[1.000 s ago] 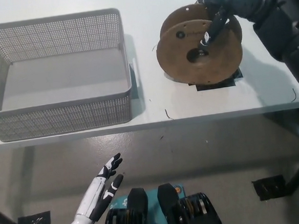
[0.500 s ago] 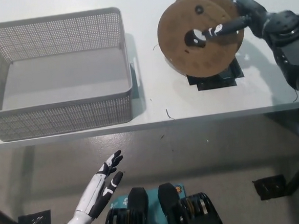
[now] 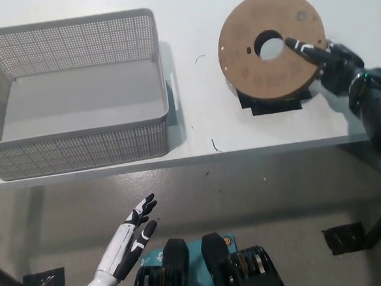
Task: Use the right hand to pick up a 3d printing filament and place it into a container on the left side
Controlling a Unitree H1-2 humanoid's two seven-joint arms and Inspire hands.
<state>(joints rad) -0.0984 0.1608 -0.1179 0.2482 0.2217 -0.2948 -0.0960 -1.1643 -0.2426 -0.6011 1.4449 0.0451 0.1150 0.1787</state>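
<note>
A round brown cardboard filament spool (image 3: 272, 48), its flat face turned up toward the camera and a circular hole at its centre, sits on the right side of a smooth white table (image 3: 196, 126), over a black square mat (image 3: 271, 102). The robot's black right hand (image 3: 328, 56) rests against the spool's right edge, one finger laid across the cardboard face toward the hole; whether it grips the spool cannot be told. Well apart on the left stands an empty grey perforated plastic basket (image 3: 79, 145). Below the table edge, the white left hand (image 3: 129, 242) hangs with fingers spread, holding nothing.
</note>
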